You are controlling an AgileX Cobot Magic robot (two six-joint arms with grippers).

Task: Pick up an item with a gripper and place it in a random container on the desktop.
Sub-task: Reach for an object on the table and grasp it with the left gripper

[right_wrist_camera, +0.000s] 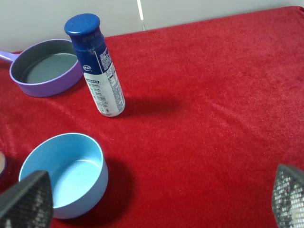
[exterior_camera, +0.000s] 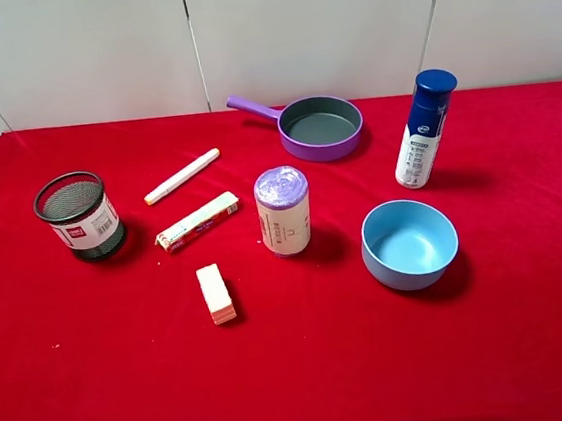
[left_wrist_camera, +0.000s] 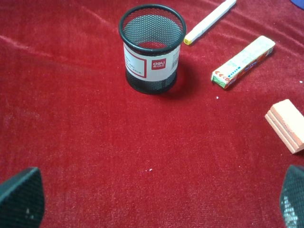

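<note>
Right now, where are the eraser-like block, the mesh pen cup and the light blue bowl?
eraser-like block [exterior_camera: 215, 291], exterior high view, on its cream top face.
mesh pen cup [exterior_camera: 90, 231], exterior high view, on its labelled side wall.
light blue bowl [exterior_camera: 396, 273], exterior high view, on its outer front wall.

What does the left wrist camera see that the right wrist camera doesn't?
Only the left wrist view: the black mesh cup, white marker, printed stick-pack and eraser-like block. Only the right wrist view: the purple pan, blue-capped bottle and light blue bowl. Both: the red cloth and black jaws spread wide at the corners.
</note>
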